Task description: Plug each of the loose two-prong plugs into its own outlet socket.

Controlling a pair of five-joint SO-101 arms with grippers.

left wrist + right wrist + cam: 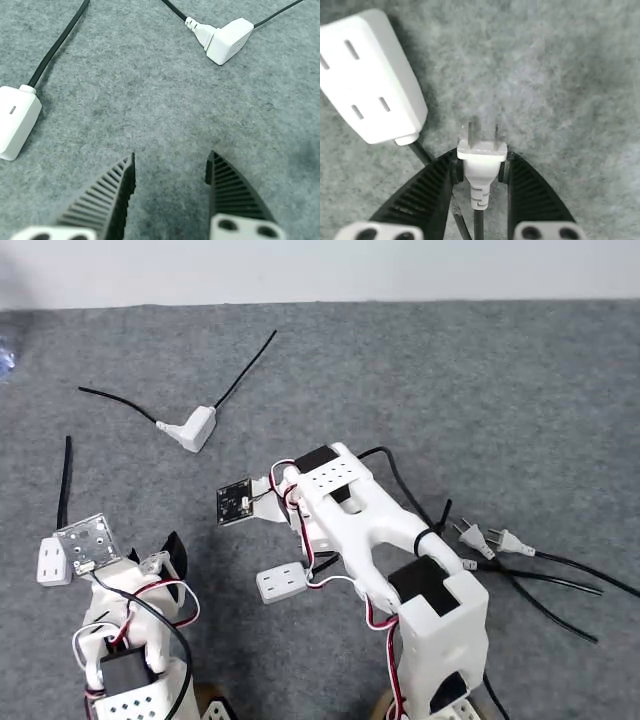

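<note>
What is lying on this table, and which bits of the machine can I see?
Sockets: three, white; far socket out beyond both arms, left socket by the left arm, middle socket beside the right arm.
Plugs: four, white on black cables; plugged-in plug in the far socket, two loose plugs lying right of the right arm, held plug in the right gripper.
Table: one, grey carpet-like top.
Arms: two, white; left arm, right arm, at the near edge.
Left gripper: one, black fingers, open over bare carpet.
Right gripper: one, black fingers, shut on the held plug, next to the middle socket.
</note>
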